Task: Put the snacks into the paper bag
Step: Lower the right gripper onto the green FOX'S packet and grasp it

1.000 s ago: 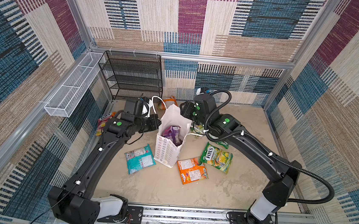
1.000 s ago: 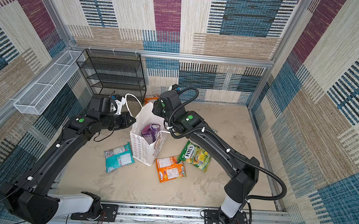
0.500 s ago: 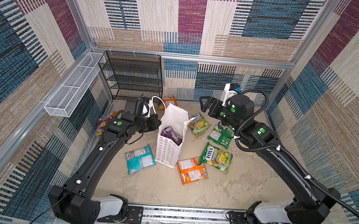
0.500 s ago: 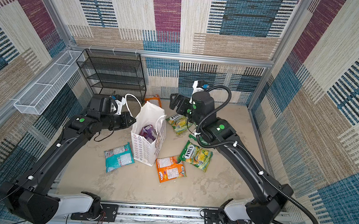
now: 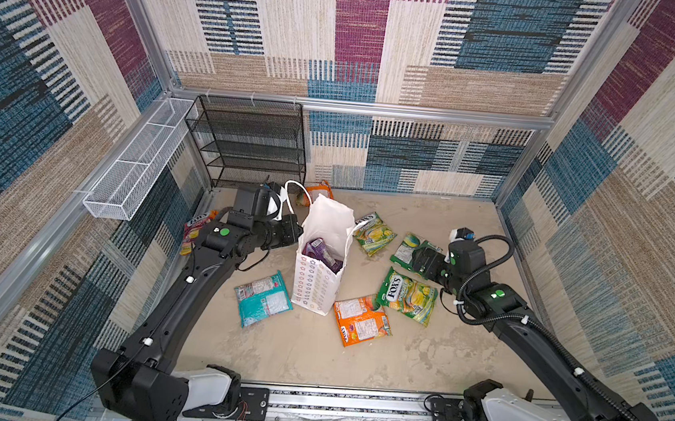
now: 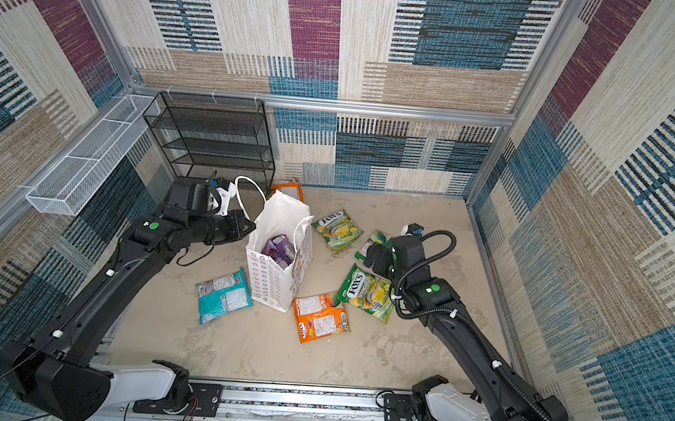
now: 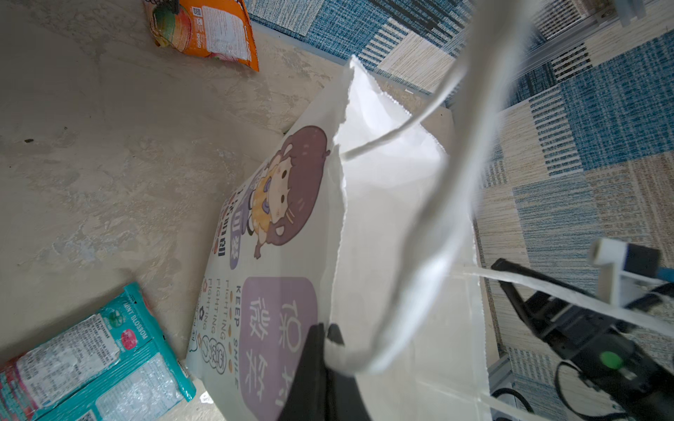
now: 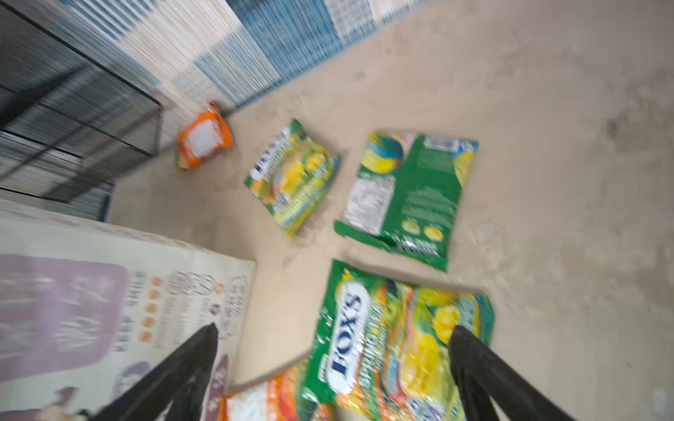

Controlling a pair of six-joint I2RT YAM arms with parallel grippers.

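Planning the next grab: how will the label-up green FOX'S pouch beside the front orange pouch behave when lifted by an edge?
Probably floppy: the FOX'S pouch looks like thin, wrinkled film, so it should droop from a pinch. Likely slippery, given its glossy glare. Lying flat, it should slide, not roll, if pushed.

Black mesh rack (image 5: 249,145) in the far corner, white wire basket (image 5: 130,172) hung beside it, mottled beige floor (image 5: 419,352)

Wht star-print bag (image 5: 314,286); teal pouch (image 5: 263,299)
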